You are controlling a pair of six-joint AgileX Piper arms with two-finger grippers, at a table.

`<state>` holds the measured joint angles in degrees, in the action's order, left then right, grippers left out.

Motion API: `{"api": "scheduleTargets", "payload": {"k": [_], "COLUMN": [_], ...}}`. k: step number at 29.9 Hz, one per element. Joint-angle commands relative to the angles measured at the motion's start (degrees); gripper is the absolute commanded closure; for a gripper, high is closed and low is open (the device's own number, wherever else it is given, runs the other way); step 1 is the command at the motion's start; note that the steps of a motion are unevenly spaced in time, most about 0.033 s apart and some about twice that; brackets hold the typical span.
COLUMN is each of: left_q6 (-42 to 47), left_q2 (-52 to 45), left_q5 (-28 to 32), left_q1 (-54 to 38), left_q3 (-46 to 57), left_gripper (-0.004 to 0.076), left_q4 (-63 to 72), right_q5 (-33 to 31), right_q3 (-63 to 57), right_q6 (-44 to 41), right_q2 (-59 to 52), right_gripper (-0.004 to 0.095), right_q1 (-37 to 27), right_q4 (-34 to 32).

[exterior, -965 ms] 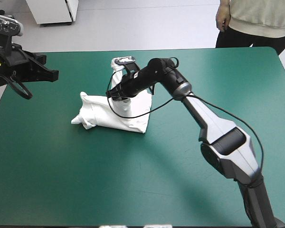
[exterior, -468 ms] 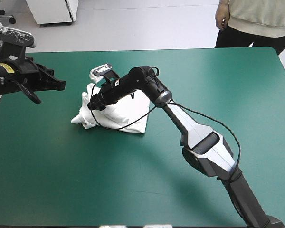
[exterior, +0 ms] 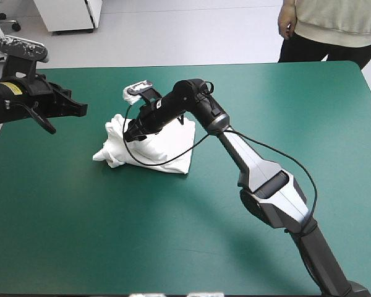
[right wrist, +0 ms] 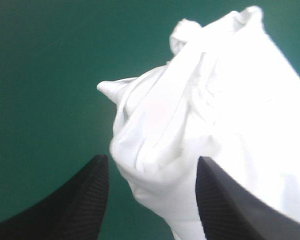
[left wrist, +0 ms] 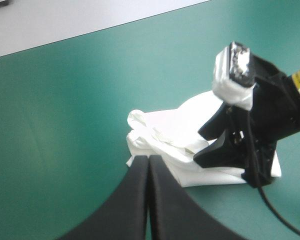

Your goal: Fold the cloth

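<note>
Left side: the left gripper (exterior: 80,110), two broad black fin-shaped fingers, is clenched on nothing; in its own wrist view the fingers meet in one pointed arch. It hangs above the smooth, matte teal-green table cover (exterior: 68,223) near the left edge, apart from the garment and pointing toward it.

Centre: the white short-sleeved T-shirt (exterior: 157,151) lies as a folded bundle of soft fabric on the cover, left of the table's middle and toward the far half. Its right-hand part is a fairly flat slab with a straight near edge and a squared corner. Its left end is bunched into rounded, creased lobes with a small knot-like tip. No part of it is lifted.

Centre to right: the right gripper (exterior: 130,132), of the same black finned build, is released. Its fingers stand well apart with the crumpled left end of the bundle ahead of and below the gap, gripping nothing. The right arm reaches in from the near right corner across the bundle.

Change noted: earlier a flap of the T-shirt stood raised at the far side under the right gripper; that flap is now down on the bundle. Since just before, the right gripper has drawn back slightly toward the right, and the left gripper has barely shifted
</note>
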<state>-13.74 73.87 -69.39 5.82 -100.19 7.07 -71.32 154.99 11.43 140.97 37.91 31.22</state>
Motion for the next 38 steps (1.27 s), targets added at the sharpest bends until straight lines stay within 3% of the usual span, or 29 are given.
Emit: {"api": "scheduleTargets", "payload": {"k": [1,5,14,18,23,28,34,38], "left_q6": [0.65,0.65,0.55,0.65,0.65,0.65,0.68,0.68], "left_q2": [-1.54,-1.54,-1.54,-1.54,-1.54,-1.54,-1.54,-1.54], "left_q5": [3.54,3.16,2.67,2.93,2.82,2.82,3.3,3.3], "left_q1": [0.04,0.04,0.04,0.04,0.04,0.04,0.04,0.04], "left_q3": [-1.43,-1.43,-1.43,-1.43,-1.43,-1.43,-1.43,-1.43], "left_gripper": [0.0733,0.0733,0.0733,0.0733,0.0733,0.0733,0.0733,0.0733], "left_q4": [-1.31,-1.97,-1.47,-1.0,-1.11,-1.14,-1.05,-0.91], "right_q5": [-0.36,-0.36,2.61,13.89,18.21,19.52,19.31,19.2], "right_q3": [2.53,0.98,-26.86,-41.66,-53.95,-57.66,-57.66,-57.66], "right_q6": [-3.23,-6.22,-2.8,0.41,10.57,11.95,14.55,16.2], "right_q2": [-8.81,-13.4,-24.92,-29.91,-29.13,-25.17,-20.59,-20.06], "right_gripper": [0.045,0.0467,0.0467,0.0463,0.0416,0.0289,0.0302,0.0409], "right_q1": [-1.41,-3.31,-10.29,-13.99,-18.03,-18.29,-17.2,-15.9], "right_q4": [-1.37,-7.68,-6.47,1.54,17.89,19.82,25.13,25.23]}}
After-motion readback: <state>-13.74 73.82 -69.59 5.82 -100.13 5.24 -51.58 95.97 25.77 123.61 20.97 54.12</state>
